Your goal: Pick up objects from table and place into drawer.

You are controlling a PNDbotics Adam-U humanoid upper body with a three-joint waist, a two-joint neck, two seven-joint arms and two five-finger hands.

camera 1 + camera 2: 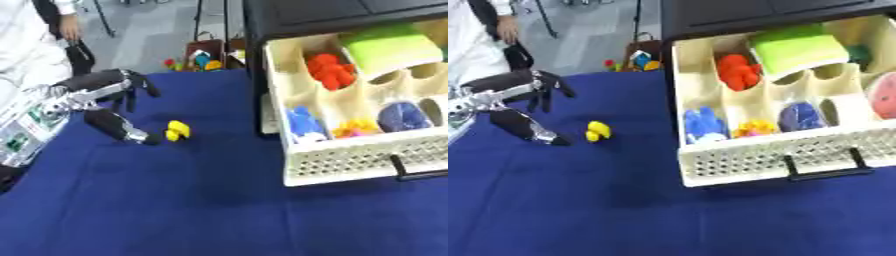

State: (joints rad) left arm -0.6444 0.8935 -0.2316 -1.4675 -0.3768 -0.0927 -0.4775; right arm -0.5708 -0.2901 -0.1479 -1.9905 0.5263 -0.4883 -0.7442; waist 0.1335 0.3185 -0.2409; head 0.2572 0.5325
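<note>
A small yellow toy (178, 130) lies on the blue table cloth (175, 200), left of the drawer. My left hand (112, 107) comes in from the left and stands open: the thumb (122, 128) reaches down with its tip just beside the toy, while the fingers (131, 87) hang higher up and apart from it. The cream drawer (780, 155) is pulled open at the right, split into compartments. They hold a red toy (738, 70), a green block (794, 47), a blue toy (702, 123), a yellow and pink piece (754, 129) and a dark blue ball (801, 116). My right hand is out of sight.
The drawer sits in a black cabinet (302, 15) at the back right and has a black handle (822, 170) at its front. Beyond the table's far edge lie several colourful toys (197, 61). A person in white stands at the far left.
</note>
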